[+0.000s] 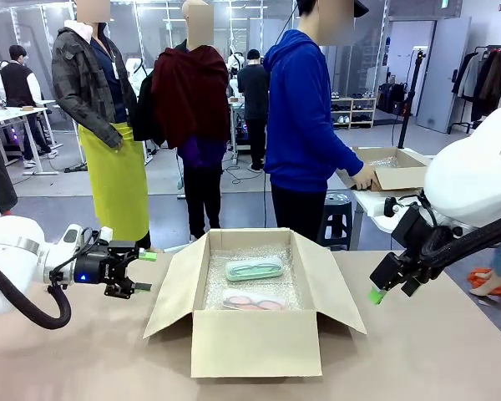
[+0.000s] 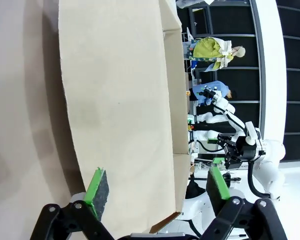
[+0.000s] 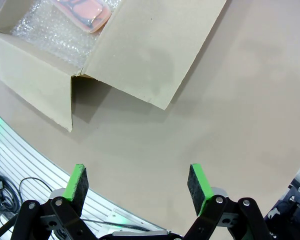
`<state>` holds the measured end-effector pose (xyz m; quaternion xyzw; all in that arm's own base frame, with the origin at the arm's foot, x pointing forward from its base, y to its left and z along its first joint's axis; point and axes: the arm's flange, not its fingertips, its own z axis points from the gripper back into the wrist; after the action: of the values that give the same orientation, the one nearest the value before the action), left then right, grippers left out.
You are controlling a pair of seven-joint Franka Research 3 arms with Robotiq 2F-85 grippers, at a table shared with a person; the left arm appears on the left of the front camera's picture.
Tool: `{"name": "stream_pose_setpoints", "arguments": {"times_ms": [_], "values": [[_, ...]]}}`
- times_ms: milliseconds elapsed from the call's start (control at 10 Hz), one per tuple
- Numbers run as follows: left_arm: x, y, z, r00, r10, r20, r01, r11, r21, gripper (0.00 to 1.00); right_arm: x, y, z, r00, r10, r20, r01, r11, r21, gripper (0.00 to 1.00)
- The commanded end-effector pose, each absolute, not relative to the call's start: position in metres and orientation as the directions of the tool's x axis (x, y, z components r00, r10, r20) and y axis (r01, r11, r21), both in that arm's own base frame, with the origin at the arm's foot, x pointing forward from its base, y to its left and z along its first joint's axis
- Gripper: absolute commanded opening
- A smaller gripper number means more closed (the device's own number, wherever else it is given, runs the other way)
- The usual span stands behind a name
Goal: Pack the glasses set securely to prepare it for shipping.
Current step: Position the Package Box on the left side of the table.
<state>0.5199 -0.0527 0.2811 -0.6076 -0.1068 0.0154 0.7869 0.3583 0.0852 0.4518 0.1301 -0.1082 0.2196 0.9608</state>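
Already both cases lay inside the open cardboard box [image 1: 255, 334] on a bed of bubble wrap [image 1: 219, 280]: the mint green case [image 1: 255, 269] toward the far wall, the pale pink case [image 1: 254, 302] just nearer me, the two close but apart. From the right wrist camera I could see a corner of the pink case [image 3: 82, 12] up and to the left of my right gripper [image 3: 138, 186], well beyond its fingertips.

I judged the step in hand to be closing the four flaps, all standing open. To do it well I would fold the two end flaps first, then bring the side flaps over them, pushing each from its outer face near the free edge so the crease bends cleanly and the box does not slide. Nothing lay over the cases that I could see, so a top layer of padding would have made the pack safer.

My left gripper [image 1: 140, 271] had its jaws spread fully and held nothing; it was level with the left side flap [image 1: 174, 284], just beside it, and in its own camera that flap [image 2: 120, 100] ran on ahead between the green pads [image 2: 96, 186], whether touching I could not tell. My right gripper [image 1: 384, 288] was likewise fully open and empty, just off the right side flap [image 1: 338, 280] and clear of the tabletop [image 3: 230, 110].
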Motion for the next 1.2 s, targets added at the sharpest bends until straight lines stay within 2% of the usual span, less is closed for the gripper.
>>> {"name": "stream_pose_setpoints", "arguments": {"times_ms": [0,400,900,1000,1100], "values": [[0.533,-0.048,0.261,0.971,0.186,0.15,0.109,0.213,-0.971,1.0,0.357,0.086,0.452,0.873,0.406,0.27,-0.464,0.862,0.204,1.0],[0.534,-0.055,0.234,0.977,0.186,0.107,0.07,0.193,-0.979,1.0,0.357,0.086,0.452,0.873,0.406,0.27,-0.464,0.862,0.204,1.0],[0.525,-0.075,0.231,0.984,0.166,0.065,0.039,0.154,-0.987,1.0,0.357,0.086,0.452,0.873,0.406,0.27,-0.464,0.862,0.204,1.0],[0.524,-0.076,0.234,0.98,0.183,0.072,0.049,0.13,-0.99,0.84,0.357,0.086,0.452,0.873,0.406,0.27,-0.464,0.862,0.204,1.0],[0.522,-0.076,0.238,0.98,0.178,0.085,0.066,0.109,-0.992,0.43,0.357,0.086,0.452,0.873,0.406,0.27,-0.464,0.862,0.204,1.0]]}}
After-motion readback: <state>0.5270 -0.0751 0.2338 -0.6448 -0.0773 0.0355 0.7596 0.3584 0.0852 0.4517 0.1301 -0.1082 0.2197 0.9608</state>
